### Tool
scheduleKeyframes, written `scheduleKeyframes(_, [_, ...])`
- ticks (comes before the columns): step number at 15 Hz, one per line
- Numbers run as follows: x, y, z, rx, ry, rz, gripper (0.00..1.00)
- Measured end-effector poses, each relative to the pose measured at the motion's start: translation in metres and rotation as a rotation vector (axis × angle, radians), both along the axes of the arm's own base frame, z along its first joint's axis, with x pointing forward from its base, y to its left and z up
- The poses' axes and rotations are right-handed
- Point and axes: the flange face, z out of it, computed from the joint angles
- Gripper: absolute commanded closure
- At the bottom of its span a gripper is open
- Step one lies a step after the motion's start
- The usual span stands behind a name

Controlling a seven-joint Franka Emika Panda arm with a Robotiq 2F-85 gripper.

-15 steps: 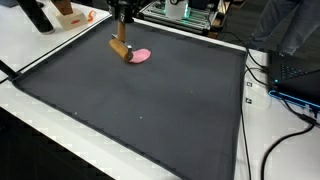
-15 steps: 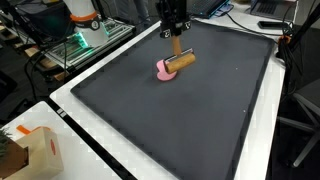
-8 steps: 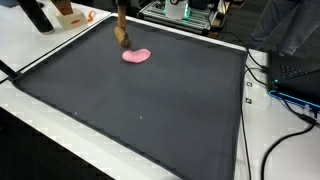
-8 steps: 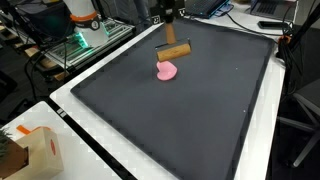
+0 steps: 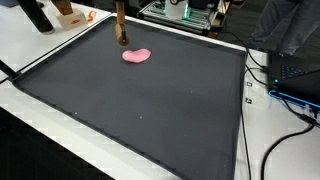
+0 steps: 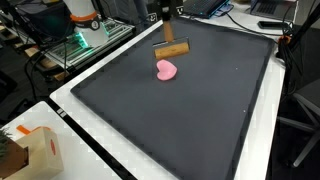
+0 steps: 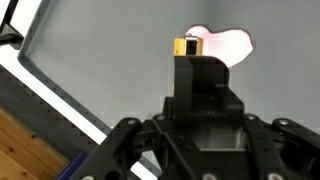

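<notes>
Wooden tool (image 6: 172, 48) in pincer (image 6: 166, 14), barely seen from wrist

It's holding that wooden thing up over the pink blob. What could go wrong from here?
The wooden tool hangs from the gripper above the black mat; a loose grip might drop it near the pink lump. In the wrist view the gripper hides part of the lump, so a lowering move could miss.

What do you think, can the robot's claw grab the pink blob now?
Probably not yet: the gripper is shut on a wooden tool. The way to the pink blob looks free.
</notes>
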Motion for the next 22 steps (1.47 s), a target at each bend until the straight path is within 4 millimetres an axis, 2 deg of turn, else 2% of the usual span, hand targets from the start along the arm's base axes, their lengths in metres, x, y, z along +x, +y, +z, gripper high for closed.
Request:
scheduleKeyframes(3, [0.000, 0.000, -0.002, 0.001, 0.004, -0.003, 0.76])
scheduleKeyframes(6, [0.004, -0.011, -0.010, 0.030, 0.035, -0.050, 0.76])
scheduleKeyframes(10, [0.014, -0.032, -0.022, 0.106, 0.096, -0.149, 0.76])
scheduleKeyframes(17, [0.036, -0.080, -0.030, 0.211, 0.141, -0.312, 0.76])
scheduleKeyframes(22, [0.046, -0.110, -0.045, 0.278, 0.187, -0.383, 0.76])
